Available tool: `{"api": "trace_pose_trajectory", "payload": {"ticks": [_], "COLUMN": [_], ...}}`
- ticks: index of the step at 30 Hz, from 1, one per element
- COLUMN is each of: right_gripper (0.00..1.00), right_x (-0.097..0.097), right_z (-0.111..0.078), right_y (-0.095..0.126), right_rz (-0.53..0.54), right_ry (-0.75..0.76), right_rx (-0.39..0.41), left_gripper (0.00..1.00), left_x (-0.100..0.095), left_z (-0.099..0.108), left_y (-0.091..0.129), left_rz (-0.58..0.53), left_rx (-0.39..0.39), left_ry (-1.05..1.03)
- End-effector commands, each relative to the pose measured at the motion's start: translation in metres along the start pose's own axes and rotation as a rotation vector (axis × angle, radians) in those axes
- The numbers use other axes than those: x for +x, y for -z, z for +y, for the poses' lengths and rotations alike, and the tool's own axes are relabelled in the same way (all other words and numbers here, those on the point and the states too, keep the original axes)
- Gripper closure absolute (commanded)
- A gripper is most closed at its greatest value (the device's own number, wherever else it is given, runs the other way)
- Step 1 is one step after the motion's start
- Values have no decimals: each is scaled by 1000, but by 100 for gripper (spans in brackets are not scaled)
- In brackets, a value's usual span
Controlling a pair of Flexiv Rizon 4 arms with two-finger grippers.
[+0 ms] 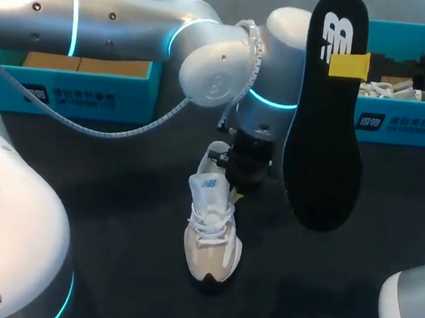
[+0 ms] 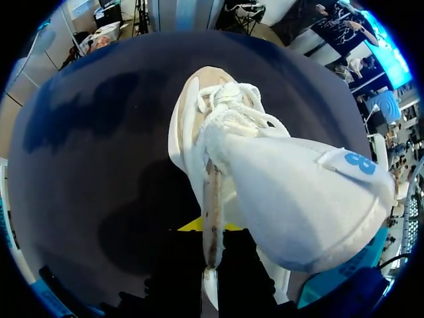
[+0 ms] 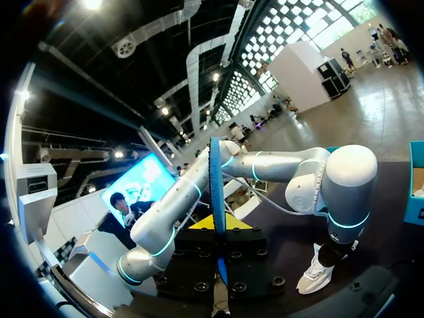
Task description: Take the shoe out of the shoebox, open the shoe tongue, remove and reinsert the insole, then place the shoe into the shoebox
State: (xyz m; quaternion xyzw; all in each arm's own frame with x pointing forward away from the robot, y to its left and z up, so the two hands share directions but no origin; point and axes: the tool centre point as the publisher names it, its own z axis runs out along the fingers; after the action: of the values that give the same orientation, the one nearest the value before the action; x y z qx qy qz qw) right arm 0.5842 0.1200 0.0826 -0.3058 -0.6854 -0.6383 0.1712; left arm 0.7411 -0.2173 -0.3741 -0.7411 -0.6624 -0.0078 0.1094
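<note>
Status | left tool clamped on shoe collar | right tool clamped on insole

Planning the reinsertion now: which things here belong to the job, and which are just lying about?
Job: shoe; insole, held in right hand; packed blue box, probably the shoebox.
Lying about: other blue box; white packing inside the packed one.

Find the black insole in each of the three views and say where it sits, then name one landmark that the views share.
Head view: the black insole hangs upright right of centre, pinched near its top by the right gripper.
Left wrist view: not in it.
Right wrist view: edge-on between that gripper's own fingers.
Shared landmark: the white shoe, visible in all three views.
</note>
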Motion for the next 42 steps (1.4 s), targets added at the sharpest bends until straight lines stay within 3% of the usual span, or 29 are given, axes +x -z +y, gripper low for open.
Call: {"api": "trace_pose_trajectory", "payload": {"ticks": [1, 2, 3, 5, 6, 7, 17, 23, 29, 42], "right_gripper": [100, 100, 100, 100, 100, 100, 100, 100, 100, 100], "right_x": [-1, -1, -1, -1, -1, -1, -1, -1, -1, -1], "right_z": [4, 4, 4, 4, 4, 4, 4, 4, 4, 4], "right_y": [-3, -3, -3, -3, -3, -3, -3, -3, -3, -3], "right_rz": [2, 2, 2, 2, 2, 2, 2, 2, 2, 2], "right_ry": [0, 0, 0, 0, 0, 0, 0, 0, 0, 0], "right_rx": [5, 5, 5, 5, 5, 5, 5, 5, 5, 5], "left_gripper": [100, 92, 65, 38, 16, 0, 0, 0, 0, 0], "left_x": [-4, -5, -6, -8, -8, -9, -14, -20, -14, 5], "left_z": [2, 3, 4, 6, 6, 6, 9, 20, 24, 19], "left_y": [-4, -5, -5, -5, -4, -2, 31, 63, 99, 126], "left_rz": [-12, -25, -32, -57, -63, -76, -267, -471, -710, -1074], "left_rx": [-3, -8, -11, -8, -5, -2, -9, -5, -3, 9], "left_ry": [5, 8, 10, 16, 17, 16, 29, 77, 106, 129]}}
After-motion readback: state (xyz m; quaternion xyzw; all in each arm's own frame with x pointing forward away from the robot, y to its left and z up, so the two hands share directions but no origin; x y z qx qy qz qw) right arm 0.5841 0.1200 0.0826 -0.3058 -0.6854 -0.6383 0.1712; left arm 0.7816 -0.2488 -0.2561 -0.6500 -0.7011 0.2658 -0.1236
